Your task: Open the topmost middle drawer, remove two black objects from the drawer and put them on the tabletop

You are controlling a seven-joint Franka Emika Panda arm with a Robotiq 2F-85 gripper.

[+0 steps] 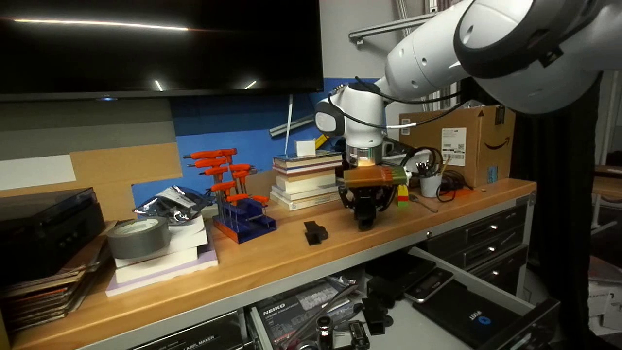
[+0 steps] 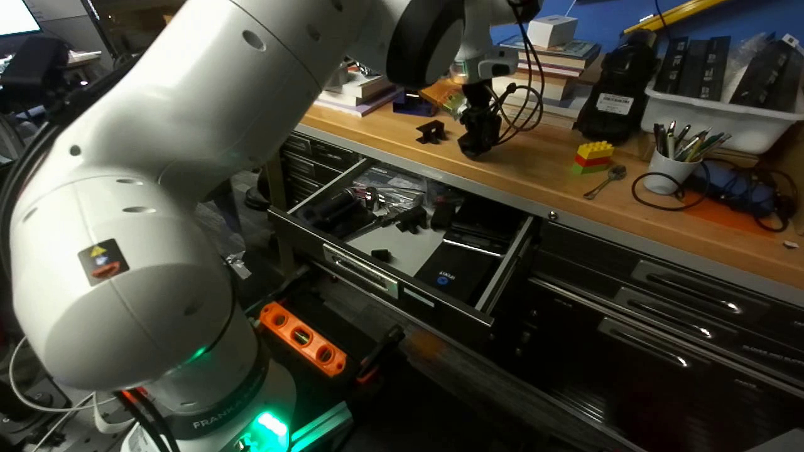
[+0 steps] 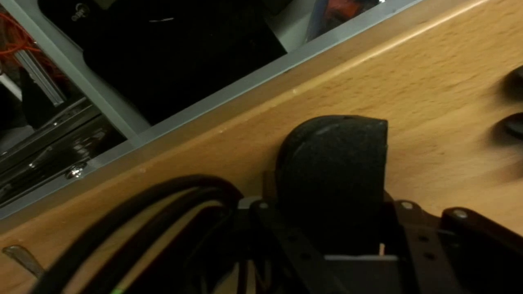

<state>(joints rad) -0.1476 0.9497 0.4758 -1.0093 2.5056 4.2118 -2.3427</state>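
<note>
pincer [image 3: 329,196] around black object [image 3: 333,159], rounded end toward drawer [image 3: 292,28] (long axis unclear)

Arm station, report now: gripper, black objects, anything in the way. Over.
Gripper shut on one black object over tabletop, contact unclear. Other black object on tabletop, apart. Drawer open. Looped cables alongside, possible snag.

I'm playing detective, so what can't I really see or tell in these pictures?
Wrist view: the underside of the held black object, hidden by its own top, so whether it touches the tabletop is unclear there.
Wrist view: the other black object, cut off by the right edge.
Both exterior views: the back of the drawer, hidden under the tabletop.
An exterior view: fine print on the box label, too small to read.
</note>
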